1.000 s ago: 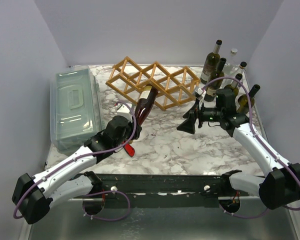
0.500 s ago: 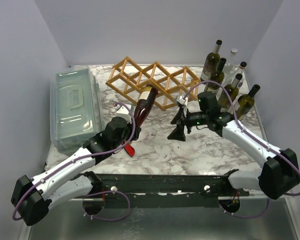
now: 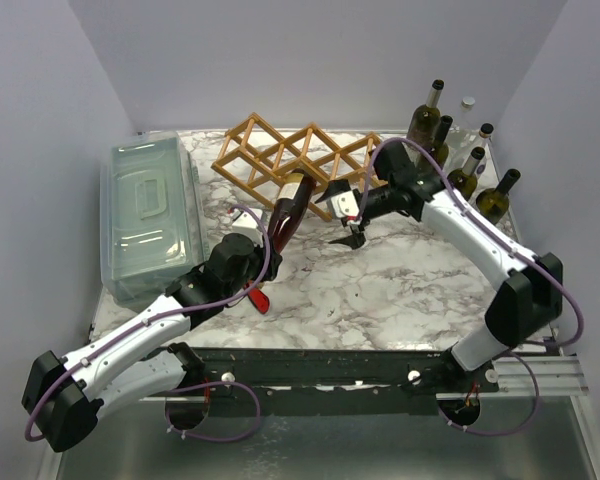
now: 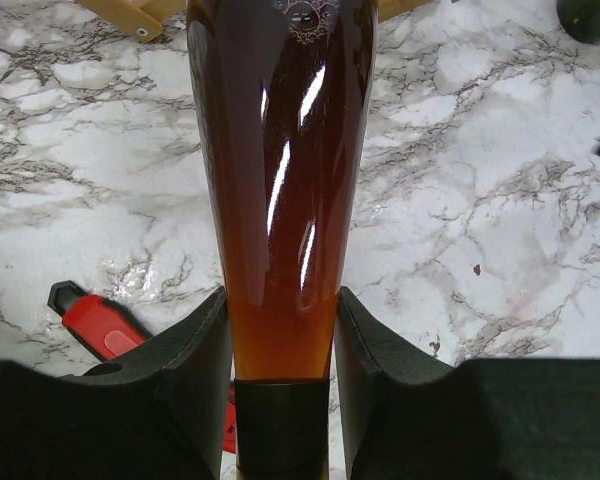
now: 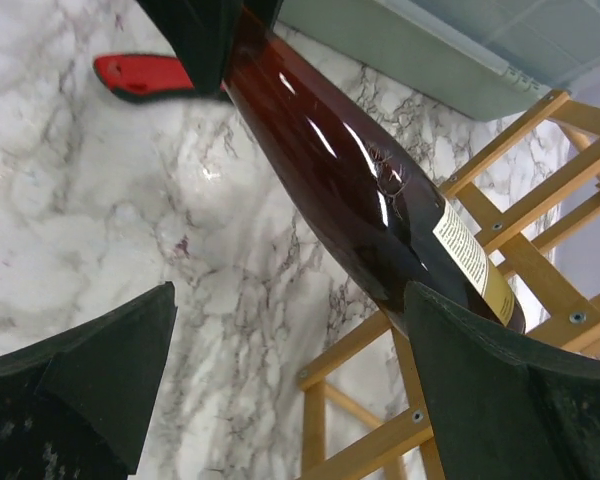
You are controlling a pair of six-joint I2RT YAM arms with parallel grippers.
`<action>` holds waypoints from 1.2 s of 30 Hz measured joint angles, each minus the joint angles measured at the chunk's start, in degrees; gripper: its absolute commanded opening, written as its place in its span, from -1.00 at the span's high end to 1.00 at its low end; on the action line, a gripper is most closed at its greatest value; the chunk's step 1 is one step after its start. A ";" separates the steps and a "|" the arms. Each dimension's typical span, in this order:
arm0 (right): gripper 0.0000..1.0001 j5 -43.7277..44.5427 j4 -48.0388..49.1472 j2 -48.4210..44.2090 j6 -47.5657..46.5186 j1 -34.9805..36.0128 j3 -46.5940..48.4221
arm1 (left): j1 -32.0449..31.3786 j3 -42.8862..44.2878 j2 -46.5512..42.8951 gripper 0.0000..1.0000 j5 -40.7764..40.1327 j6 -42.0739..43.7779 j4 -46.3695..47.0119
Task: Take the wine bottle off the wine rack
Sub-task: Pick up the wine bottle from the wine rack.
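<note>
Bottle (image 3: pixel 288 212) – off yet?
– No, approx halfway by my read. Nearest you, your L gripper (image 4: pixel 280 300) is closed narrow on the neck, a pad each side of the glass just past the dark cap. Grip's done.
– And the body?
– Runs away from that grip over the table (image 3: pixel 380 290), w/ a red tool (image 3: pixel 260 298) lying beside the neck end. The base end, w/ the label, sits inside a front cell of the rack (image 3: pixel 310 158), slats either side of it. So it's in, not out.
– R side?
– Your R gripper (image 3: pixel 351 233) hangs just right of the body, near the rack's front edge, jaws wide, holding nothing. Not touching the glass as far as I can tell.
– What's left?
– Draw the base clear of the cell along the bottle's own line, then set it down. Watch the rack: looks light, may drag w/ the bottle. Your R gripper seems placed to steady one or the other. Spare bottles (image 3: pixel 450 150) at the far right corner are well apart, no issue.
</note>
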 measured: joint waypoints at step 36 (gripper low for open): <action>-0.99 13.35 15.72 14.99 -30.93 8.07 2.60 | 0.00 0.37 1.73 1.00 0.24 -0.09 1.36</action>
